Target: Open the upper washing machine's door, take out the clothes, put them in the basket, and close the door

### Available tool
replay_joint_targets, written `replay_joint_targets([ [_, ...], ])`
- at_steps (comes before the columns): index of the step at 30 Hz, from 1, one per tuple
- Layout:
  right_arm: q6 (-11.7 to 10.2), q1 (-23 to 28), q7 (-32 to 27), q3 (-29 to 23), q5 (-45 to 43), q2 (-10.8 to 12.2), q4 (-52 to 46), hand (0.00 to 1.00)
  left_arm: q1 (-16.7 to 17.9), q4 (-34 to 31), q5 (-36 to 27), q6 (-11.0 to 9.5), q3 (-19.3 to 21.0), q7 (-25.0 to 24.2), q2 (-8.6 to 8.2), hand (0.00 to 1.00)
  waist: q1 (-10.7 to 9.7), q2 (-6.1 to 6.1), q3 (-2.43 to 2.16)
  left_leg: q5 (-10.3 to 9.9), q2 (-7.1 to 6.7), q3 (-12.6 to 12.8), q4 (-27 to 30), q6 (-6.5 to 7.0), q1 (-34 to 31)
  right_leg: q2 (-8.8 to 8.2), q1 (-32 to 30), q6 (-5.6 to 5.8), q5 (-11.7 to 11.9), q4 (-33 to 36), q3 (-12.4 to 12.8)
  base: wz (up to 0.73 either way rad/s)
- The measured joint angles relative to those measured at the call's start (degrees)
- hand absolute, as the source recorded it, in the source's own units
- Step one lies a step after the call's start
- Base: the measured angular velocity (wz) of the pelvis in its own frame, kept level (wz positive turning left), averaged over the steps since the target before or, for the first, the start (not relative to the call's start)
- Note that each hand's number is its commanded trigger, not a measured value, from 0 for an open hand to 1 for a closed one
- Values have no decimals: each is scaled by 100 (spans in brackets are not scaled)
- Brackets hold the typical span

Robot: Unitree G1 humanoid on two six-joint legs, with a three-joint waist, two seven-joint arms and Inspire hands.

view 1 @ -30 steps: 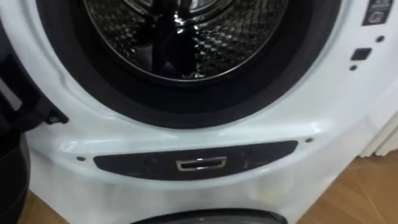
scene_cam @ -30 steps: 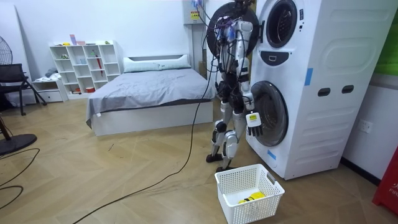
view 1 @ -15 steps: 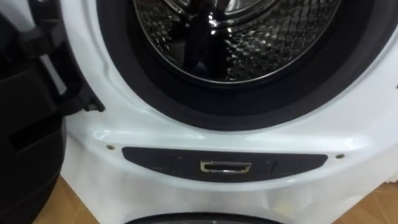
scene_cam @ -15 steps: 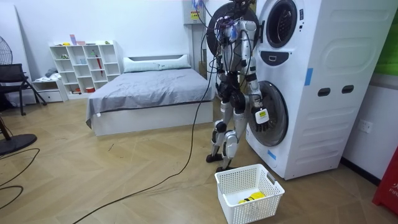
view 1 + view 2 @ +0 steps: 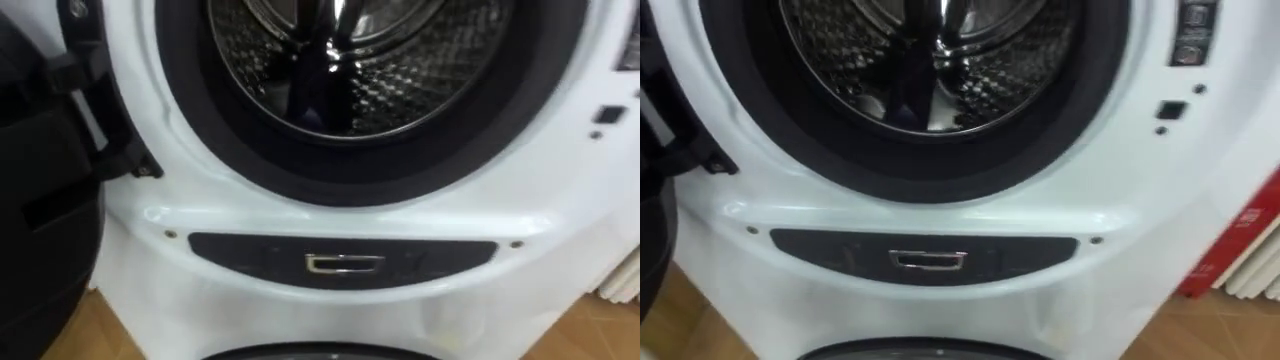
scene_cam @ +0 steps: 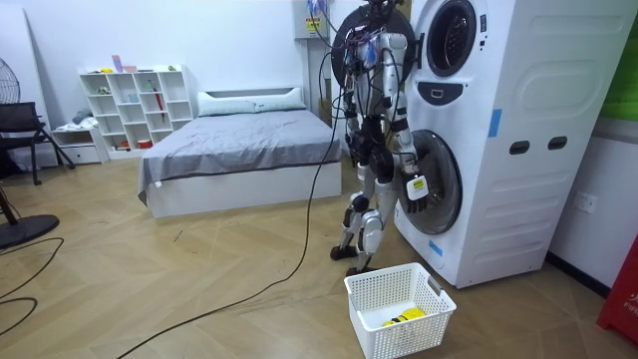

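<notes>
Findings at the stacked unit. The robot is standing on the wooden floor (image 6: 199, 269) directly facing the upper washing machine (image 5: 300, 215), whose door (image 5: 40, 200) is hanging open at the robot's left.

Markings:
- Dark labels (image 5: 1192, 30) are showing at the upper right of the machine front in the right eye view; their print is too small to read.
- A red strip (image 5: 1243, 222) with white characters is showing at that view's right edge, also illegible.
- A metallic badge (image 5: 343, 263) is sitting in the middle of the dark panel (image 5: 240, 255) below the opening.
- A blue sticker (image 6: 493, 122) is showing on the cabinet side in the room view.

Inside the drum (image 5: 420, 70), a dark shape (image 5: 315, 100) is lying low; I cannot tell whether it is cloth. A yellow item (image 6: 404, 317) is lying in the white basket (image 6: 399, 341) on the floor before the lower washing machine (image 6: 439, 229).

The right hand (image 6: 415, 190) is hanging just before the lower machine's door. Its fingers are open, and it is holding nothing.
</notes>
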Motion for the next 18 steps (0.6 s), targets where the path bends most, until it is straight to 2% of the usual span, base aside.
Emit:
replay_joint_targets([
  [1, 2, -8, -9, 4, -80, -33, -42, 0, 20, 3, 0, 27, -1, -56, -38, 0, 5, 57, 35, -12, 94, 9, 341, -18, -11, 50, -23, -27, -16, 76, -31, -66],
  [2, -14, 9, -52, -21, -224, -67, -113, 0, 34, 26, -6, 70, 12, -171, -81, 0, -52, 193, -1, -24, 215, -32, 874, -61, 51, 117, -125, -80, -48, 239, -131, -39],
  [3, -22, 8, -103, -62, -229, -64, -132, 0, -88, 20, -28, 78, 42, -227, -73, 0, -196, 246, 11, -13, 252, -167, 1019, -90, 243, 132, -231, -102, -61, 381, -197, -13],
  [4, -22, 14, -126, -77, -212, -63, -138, 0, -183, 7, -37, 78, 80, -249, -61, 0, -243, 253, 15, 2, 286, -211, 993, -131, 354, 131, -289, -113, -54, 432, -261, 26],
  [6, -28, -39, -135, -203, -173, -38, -263, 0, -594, -128, -93, 52, 84, -283, -22, 0, -396, 279, 22, 34, 335, -461, 481, -341, 870, 113, -657, -125, -26, 679, -472, 38],
  [7, -32, -70, -139, -209, -163, -35, -277, 0, -721, -162, -122, 35, 42, -294, -16, 0, -419, 285, 26, 15, 384, -494, 292, -377, 1009, 113, -761, -121, -7, 700, -543, 40],
  [9, -39, -212, -136, -227, -152, -33, -272, 0, -1050, -240, -121, -68, -123, -316, -19, 0, -439, 349, 15, -32, 477, -557, -484, -444, 1412, 107, -1125, -102, 93, 877, -668, 30],
  [10, -68, -322, -136, -238, -184, -24, -233, 0, -1247, -242, -93, -125, -182, -347, -18, 0, -464, 336, 50, -153, 482, -604, -1107, -489, 1650, 89, -1402, -89, 198, 986, -729, 17],
  [11, -70, -440, -131, -271, -207, 3, -236, 0, -1372, -236, -79, -131, -230, -356, 2, 0, -471, 283, 82, -369, 492, -593, -1758, -465, 1788, 19, -1669, -63, 329, 1083, -766, 13],
  [12, -81, -464, -134, -315, -243, 9, -249, 0, -1406, -238, -82, -130, -302, -356, -13, 0, -468, 255, 83, -517, 479, -584, -2259, -444, 1843, -37, -1882, -17, 539, 1055, -772, 6],
  [13, -75, -463, -145, -329, -282, 17, -274, 0, -1402, -206, -84, -132, -373, -358, -17, 0, -460, 256, 83, -581, 464, -567, -2463, -401, 1847, -53, -1945, 10, 667, 1014, -762, 6],
  [14, -59, -403, -185, -343, -346, 23, -310, 0, -1391, -135, -85, -122, -520, -373, -13, 0, -484, 237, 76, -674, 352, -495, -2665, -238, 1788, -126, -2011, 103, 944, 827, -762, 7],
  [15, -57, -366, -184, -344, -354, 38, -318, 0, -1409, -91, -104, -121, -600, -378, 0, 0, -485, 192, 71, -679, 246, -413, -2653, -52, 1701, -197, -2015, 146, 1120, 695, -738, 3],
  [16, -37, -320, -184, -341, -336, 82, -345, 0, -1301, -16, -148, -112, -700, -388, 35, 0, -469, 37, 23, -565, 20, -273, -2545, 191, 1504, -347, -1981, 253, 1521, 316, -577, -15],
  [17, 6, -291, -174, -320, -303, 80, -365, 0, -1134, 19, -250, -110, -763, -387, 35, 0, -469, -22, 21, -495, -201, -137, -2415, 316, 1357, -435, -1882, 469, 2005, -97, -370, -24],
  [18, 17, -291, -177, -298, -287, 79, -364, 0, -1053, 23, -278, -112, -798, -389, 38, 0, -472, -91, 19, -457, -286, 2, -2350, 379, 1303, -519, -1841, 589, 2163, -210, -287, -9],
])
